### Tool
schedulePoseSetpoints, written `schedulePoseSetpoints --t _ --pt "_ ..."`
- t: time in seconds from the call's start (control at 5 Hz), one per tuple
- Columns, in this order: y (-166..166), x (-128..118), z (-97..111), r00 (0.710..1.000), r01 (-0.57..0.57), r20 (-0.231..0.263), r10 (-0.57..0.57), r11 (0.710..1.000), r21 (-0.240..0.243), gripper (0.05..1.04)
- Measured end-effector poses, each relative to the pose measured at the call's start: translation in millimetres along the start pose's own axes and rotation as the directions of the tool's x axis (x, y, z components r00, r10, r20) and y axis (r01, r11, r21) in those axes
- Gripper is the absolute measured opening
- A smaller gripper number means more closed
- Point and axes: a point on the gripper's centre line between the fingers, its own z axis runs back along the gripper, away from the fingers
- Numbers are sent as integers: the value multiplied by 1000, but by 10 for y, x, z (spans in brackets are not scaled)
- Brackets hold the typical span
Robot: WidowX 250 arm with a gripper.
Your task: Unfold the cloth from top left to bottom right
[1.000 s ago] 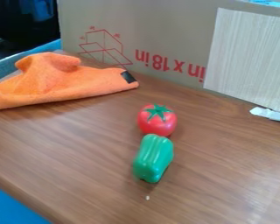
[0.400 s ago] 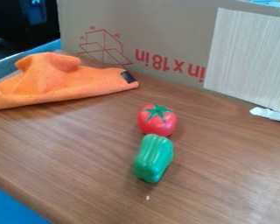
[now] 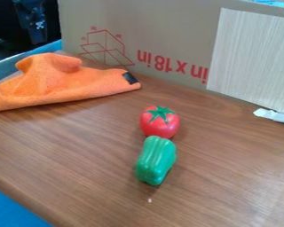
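The gripper (image 3: 34, 27) hangs at the top left as a dark shape against a black background, above and behind the cloth and apart from it. The orange cloth (image 3: 61, 82) lies bunched at the left of the table, with a raised fold near its back. Its right corner bears a black tag and points toward the middle; its left end runs out of view.
A red toy tomato (image 3: 159, 122) and a green toy pepper (image 3: 155, 160) stand close together near the middle of the wooden table (image 3: 227, 177). A cardboard box (image 3: 168, 31) walls off the back. A white scrap (image 3: 274, 116) lies at the right edge.
The dark arm part at the top left has come lower and slightly left into view. The cloth, tomato and pepper have not moved.
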Motion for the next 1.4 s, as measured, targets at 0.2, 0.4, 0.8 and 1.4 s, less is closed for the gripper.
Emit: schedulePoseSetpoints --t 0.2,0.4,0.8,1.4 --pt "185 41 215 999 -44 25 43 999 31 1001" --pt "283 31 100 995 -99 -9 99 995 -17 1001" --pt "294 68 -62 989 -140 -63 137 990 -36 1001" --pt "-68 104 -521 982 -110 -162 97 991 -74 979"
